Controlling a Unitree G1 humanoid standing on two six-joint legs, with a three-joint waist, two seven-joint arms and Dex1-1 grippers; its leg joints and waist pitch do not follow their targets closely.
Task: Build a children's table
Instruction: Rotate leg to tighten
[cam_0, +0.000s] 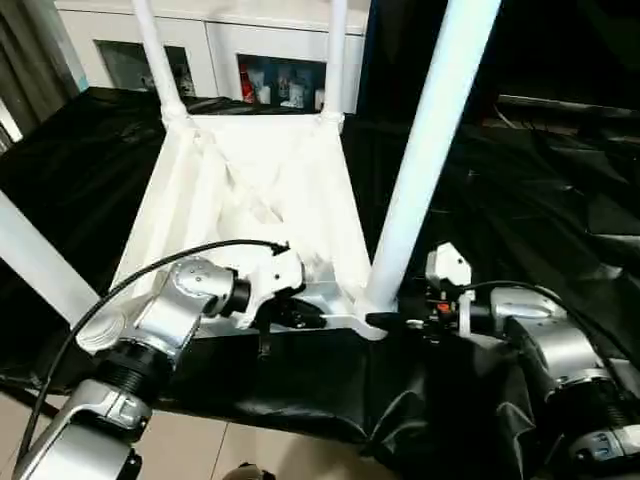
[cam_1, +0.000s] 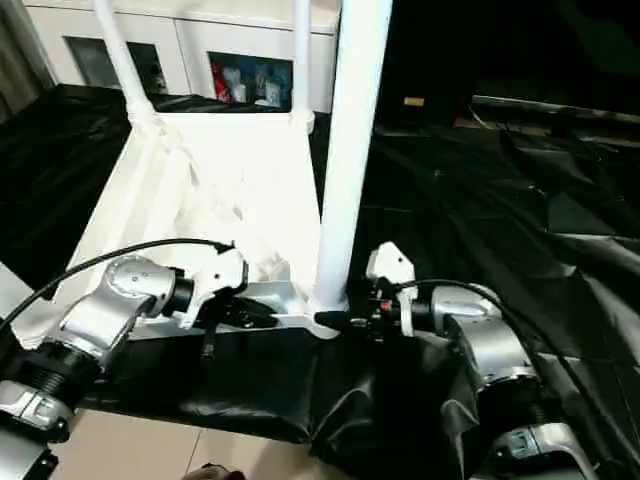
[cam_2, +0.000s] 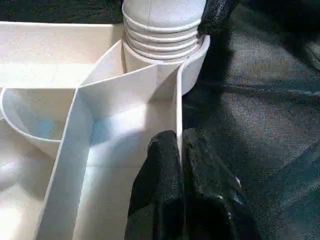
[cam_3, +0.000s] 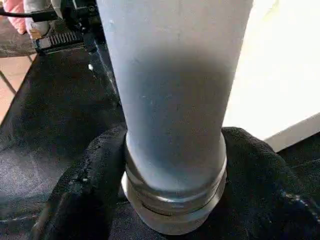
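Observation:
The white tabletop (cam_0: 290, 190) lies underside up on the black-draped work table, ribs showing. Four white legs stand in its corner sockets: two far ones (cam_0: 155, 55) (cam_0: 337, 50), the near-left one (cam_0: 40, 265) and the thick near-right one (cam_0: 425, 150). My left gripper (cam_0: 305, 312) is shut on the tabletop's near rim wall (cam_2: 177, 100), one finger (cam_2: 157, 165) inside and one outside it. My right gripper (cam_0: 385, 322) is shut around the ringed base of the near-right leg (cam_3: 172, 100), a black finger (cam_3: 95, 170) on each side, just above the socket.
Black cloth (cam_0: 520, 200) covers the work table and hangs over its near edge, with tiled floor (cam_0: 200, 450) below. A white cabinet (cam_0: 280, 70) with glass doors stands behind. A black cable (cam_0: 150, 270) arcs over my left forearm.

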